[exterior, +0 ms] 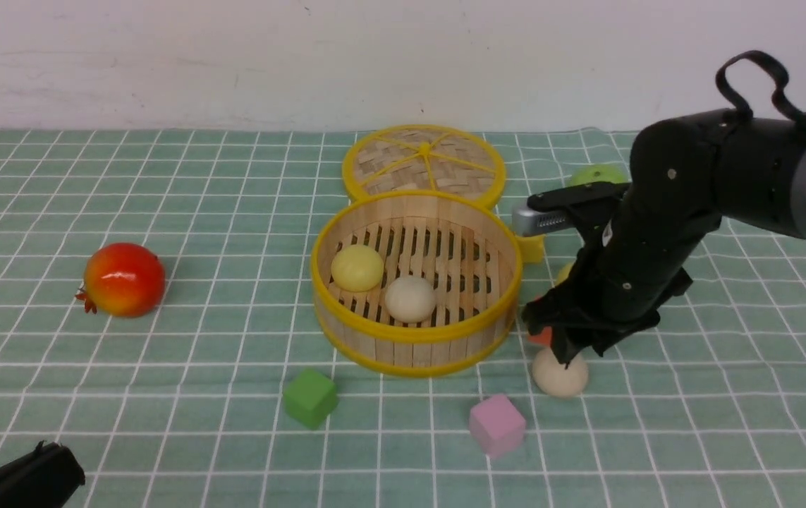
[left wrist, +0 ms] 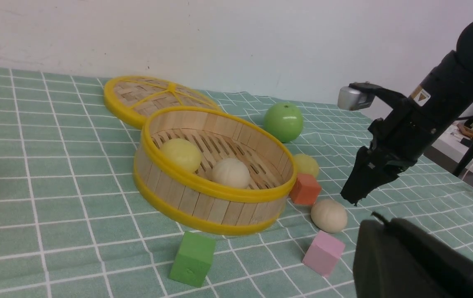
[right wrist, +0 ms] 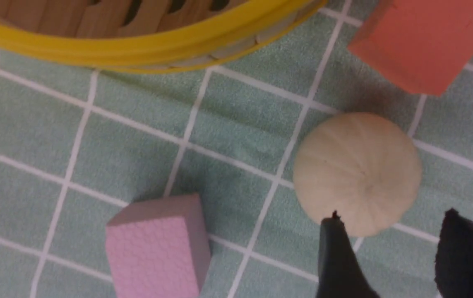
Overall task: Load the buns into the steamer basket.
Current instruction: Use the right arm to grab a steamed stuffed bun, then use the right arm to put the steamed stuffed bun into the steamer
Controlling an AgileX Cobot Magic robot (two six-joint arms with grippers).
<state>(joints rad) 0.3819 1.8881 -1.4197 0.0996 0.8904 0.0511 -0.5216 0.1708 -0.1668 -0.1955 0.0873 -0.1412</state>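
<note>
The basket (exterior: 413, 337) sits in the middle of the worktop (exterior: 163, 353). It is round, with wooden walls and yellow rims. Two buns are inside it, on the slatted floor. One is a yellow bun (exterior: 357, 267) near the left wall. The other is a beige bun (exterior: 410, 298) just beside it, nearer the front. They sit very close together.

Two more buns are outside the basket, both on its right side. A second beige bun (exterior: 559, 377) lies on the cloth near the front of the basket. A second yellow bun (left wrist: 306, 164) lies close to the basket's wall, farther back. An orange cube (left wrist: 305, 189) sits between these two, just beside the wall.

The lid (exterior: 424, 162) lies flat just behind the basket, with nothing on it.

The right arm (exterior: 656, 233) bends down over the outside beige bun. Its jaws hang just above that bun. They are spread apart and hold nothing.

The left arm (exterior: 22, 480) stays raised at the near left corner, well apart from the basket. Its jaws are pressed together.

A green cube (exterior: 310, 398) and a pink cube (exterior: 496, 425) lie in front of the basket. A red fruit (exterior: 124, 279) sits far off to the left. A green apple (left wrist: 283, 122) sits behind, to the right of the lid.
</note>
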